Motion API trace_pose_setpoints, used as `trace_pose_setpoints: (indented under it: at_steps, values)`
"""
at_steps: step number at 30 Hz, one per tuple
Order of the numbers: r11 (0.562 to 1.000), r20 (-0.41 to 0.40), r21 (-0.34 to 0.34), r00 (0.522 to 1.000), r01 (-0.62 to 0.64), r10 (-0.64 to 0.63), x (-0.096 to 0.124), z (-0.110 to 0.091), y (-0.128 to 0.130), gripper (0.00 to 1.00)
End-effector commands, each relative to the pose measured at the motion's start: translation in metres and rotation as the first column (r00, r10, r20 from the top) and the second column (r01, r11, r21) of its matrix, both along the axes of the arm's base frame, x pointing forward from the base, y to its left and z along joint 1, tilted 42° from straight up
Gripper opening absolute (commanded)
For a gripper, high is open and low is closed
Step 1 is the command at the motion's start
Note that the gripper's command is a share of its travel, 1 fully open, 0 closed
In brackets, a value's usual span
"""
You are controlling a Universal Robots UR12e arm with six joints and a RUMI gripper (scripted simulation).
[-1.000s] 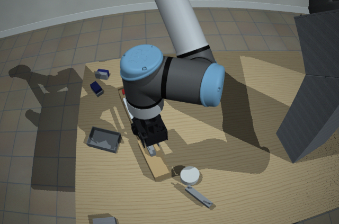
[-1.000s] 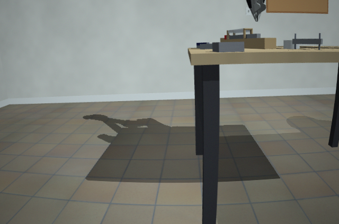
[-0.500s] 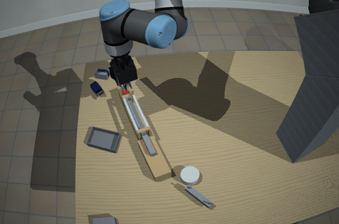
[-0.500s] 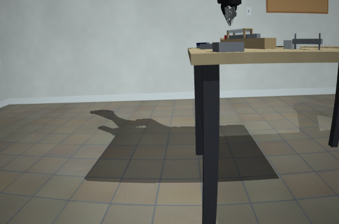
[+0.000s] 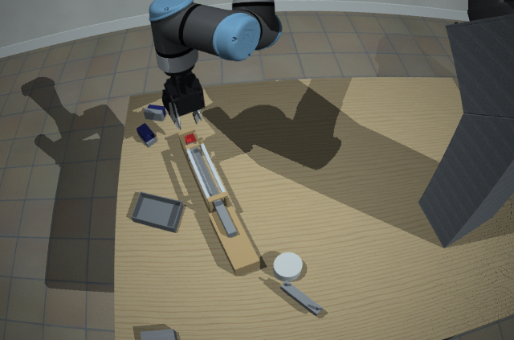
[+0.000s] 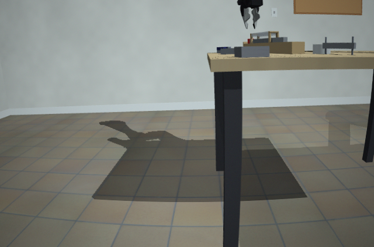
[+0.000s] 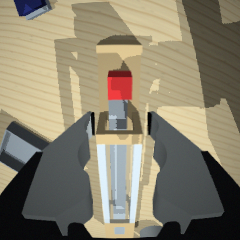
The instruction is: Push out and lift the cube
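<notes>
The gripper (image 5: 187, 119) is held above the channel (image 5: 206, 174), jaws partly apart with nothing between them. The red cube (image 5: 190, 137) is seen resting on the short ledge outside the channel's end, below the fingertips.
</notes>
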State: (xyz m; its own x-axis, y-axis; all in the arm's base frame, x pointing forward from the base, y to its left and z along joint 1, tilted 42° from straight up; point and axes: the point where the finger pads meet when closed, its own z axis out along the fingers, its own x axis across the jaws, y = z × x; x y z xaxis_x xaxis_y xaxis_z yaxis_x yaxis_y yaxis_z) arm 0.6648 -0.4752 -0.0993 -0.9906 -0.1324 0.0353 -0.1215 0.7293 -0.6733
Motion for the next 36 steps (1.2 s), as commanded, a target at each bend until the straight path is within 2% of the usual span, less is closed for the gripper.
trace_pose_setpoints:
  at_steps: [1, 25, 32, 36]
  values:
    - [1.0, 0.001, 0.0, 1.0, -0.001, 0.001, 0.0, 0.001, 0.0, 0.25]
    - [1.0, 0.001, 0.0, 1.0, -0.001, 0.001, 0.001, -0.001, -0.001, 0.25]
    - [1.0, 0.001, 0.0, 1.0, 0.0, 0.0, 0.003, -0.029, -0.026, 0.25]
    - [1.0, 0.001, 0.0, 1.0, 0.0, 0.0, 0.004, -0.032, -0.029, 0.25]
